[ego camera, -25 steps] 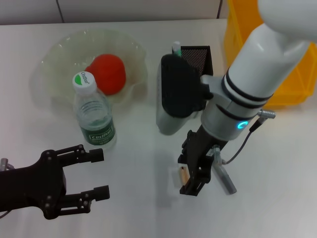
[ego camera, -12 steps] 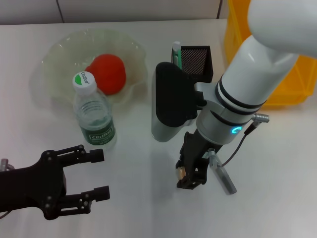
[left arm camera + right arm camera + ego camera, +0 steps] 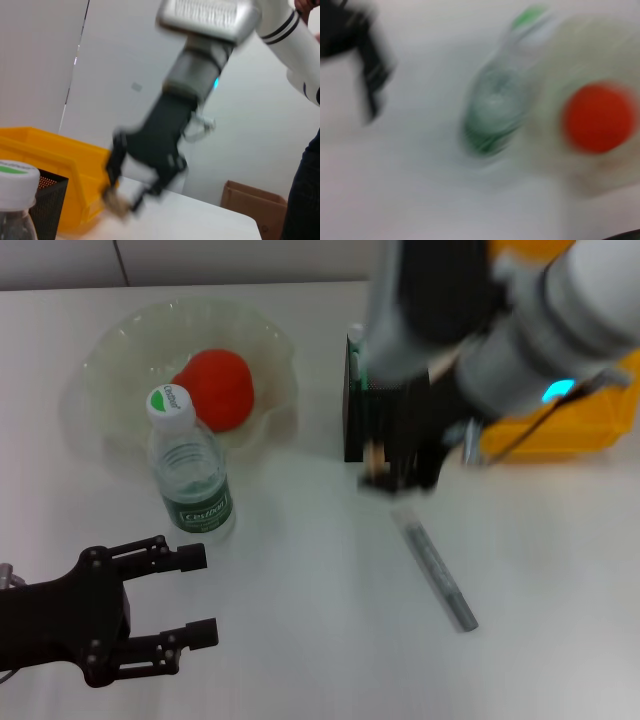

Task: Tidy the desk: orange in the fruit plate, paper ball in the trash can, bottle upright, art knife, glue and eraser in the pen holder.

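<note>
A white desk (image 3: pixel 300 640) fills the head view, with a pale wall behind it. I read progress from how things lie. The red-orange round orange (image 3: pixel 215 388) sits inside the shallow, translucent pale-green fruit plate (image 3: pixel 120 350) with its wavy rim, so that step looks done. The small clear plastic bottle (image 3: pixel 188 475) with dark green label and white cap stands upright just beside the plate, also done. No paper ball shows on the desk; I cannot see into the large bright yellow trash can (image 3: pixel 580 430), so I only presume the wad is inside it.

The right gripper (image 3: pixel 398 472) is blurred, just in front of the square black mesh pen holder (image 3: pixel 352 410). In the left wrist view the same gripper (image 3: pixel 121 200) is closed on a tiny beige-tan eraser (image 3: pixel 116 203), carried above the desk near the holder (image 3: pixel 47 205) and the yellow bin (image 3: pixel 55 155). I judge the eraser's drop into the holder to be the step in hand.

A white-and-green stick, possibly the glue, pokes up at the holder's far corner; I cannot confirm it. A slim grey tool (image 3: pixel 437 575), likely the art knife, lies flat on the desk, well apart from the holder, and remains to be stowed.

The left gripper (image 3: pixel 185 592) hangs idle at the near left, its black fingers spread and holding nothing.
</note>
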